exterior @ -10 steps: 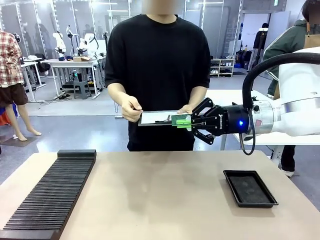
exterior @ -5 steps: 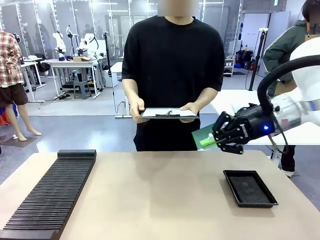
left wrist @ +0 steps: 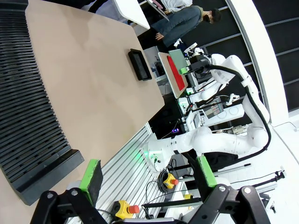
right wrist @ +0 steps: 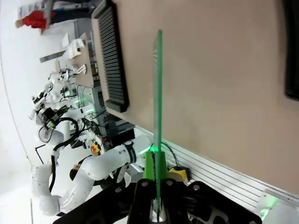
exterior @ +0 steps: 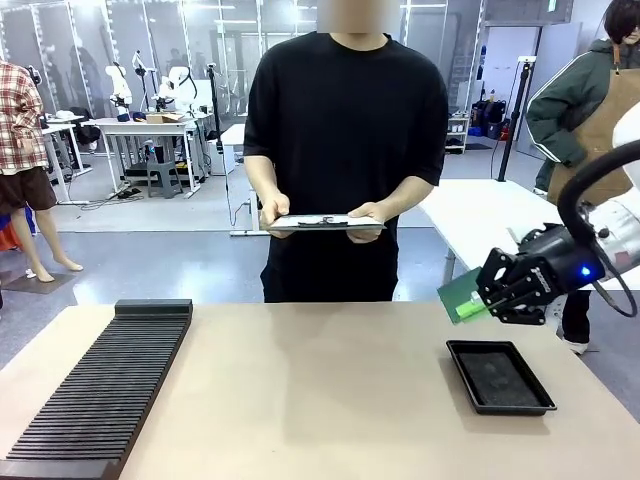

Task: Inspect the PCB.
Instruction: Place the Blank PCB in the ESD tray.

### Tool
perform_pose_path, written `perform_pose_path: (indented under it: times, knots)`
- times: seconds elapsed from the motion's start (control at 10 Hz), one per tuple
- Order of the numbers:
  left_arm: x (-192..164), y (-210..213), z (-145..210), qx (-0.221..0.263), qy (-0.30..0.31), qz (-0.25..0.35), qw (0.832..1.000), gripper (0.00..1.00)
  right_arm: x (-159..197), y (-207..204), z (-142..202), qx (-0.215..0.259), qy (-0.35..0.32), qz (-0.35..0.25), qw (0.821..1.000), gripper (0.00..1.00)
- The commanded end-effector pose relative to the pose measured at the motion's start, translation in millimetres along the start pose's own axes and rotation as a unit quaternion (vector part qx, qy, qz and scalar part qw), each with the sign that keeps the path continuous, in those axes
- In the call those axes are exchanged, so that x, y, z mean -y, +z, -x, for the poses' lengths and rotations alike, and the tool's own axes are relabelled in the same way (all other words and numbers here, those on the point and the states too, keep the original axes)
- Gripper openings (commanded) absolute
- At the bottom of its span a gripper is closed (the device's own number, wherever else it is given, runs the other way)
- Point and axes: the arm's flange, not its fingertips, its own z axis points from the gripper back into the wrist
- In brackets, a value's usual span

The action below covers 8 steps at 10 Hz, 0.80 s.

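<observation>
The PCB [exterior: 460,295] is a thin green board held in the air by one end, with my right gripper [exterior: 488,297] shut on it. It hangs tilted above the table's right side, just up and left of the black tray [exterior: 500,376]. The right wrist view shows the PCB [right wrist: 158,93] edge-on, rising from the shut right gripper [right wrist: 156,164] over the tan table. My left gripper [left wrist: 148,173] is open and holds nothing, off the table's near edge. Across the table a person holds a grey clipboard [exterior: 325,222] in both hands.
A long black slotted rack [exterior: 100,392] lies along the table's left side and also shows as the rack [right wrist: 112,60] and the rack [left wrist: 28,116]. The bare tan tabletop [exterior: 320,400] spreads between rack and tray. Another person stands at the far right behind a white table.
My right arm has carried the PCB down and to the right, from in front of the person's clipboard to just above the tray. The person now holds the clipboard in both hands.
</observation>
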Motion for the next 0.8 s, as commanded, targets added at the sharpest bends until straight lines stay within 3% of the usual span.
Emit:
perform_pose_path:
  times: [0.0, 0.7]
  knots:
    - [3.1, 2.1, -3.5, -0.005, 0.006, -0.003, 1.0, 1.0, 29.8, -2.5, -21.3, 0.008, 0.002, 0.029, 1.0, 0.03]
    - [3.1, 2.1, -3.5, -0.005, 0.006, -0.003, 1.0, 1.0, 108.1, -23.5, -78.3, 0.055, 0.04, 0.163, 0.984, 0.03]
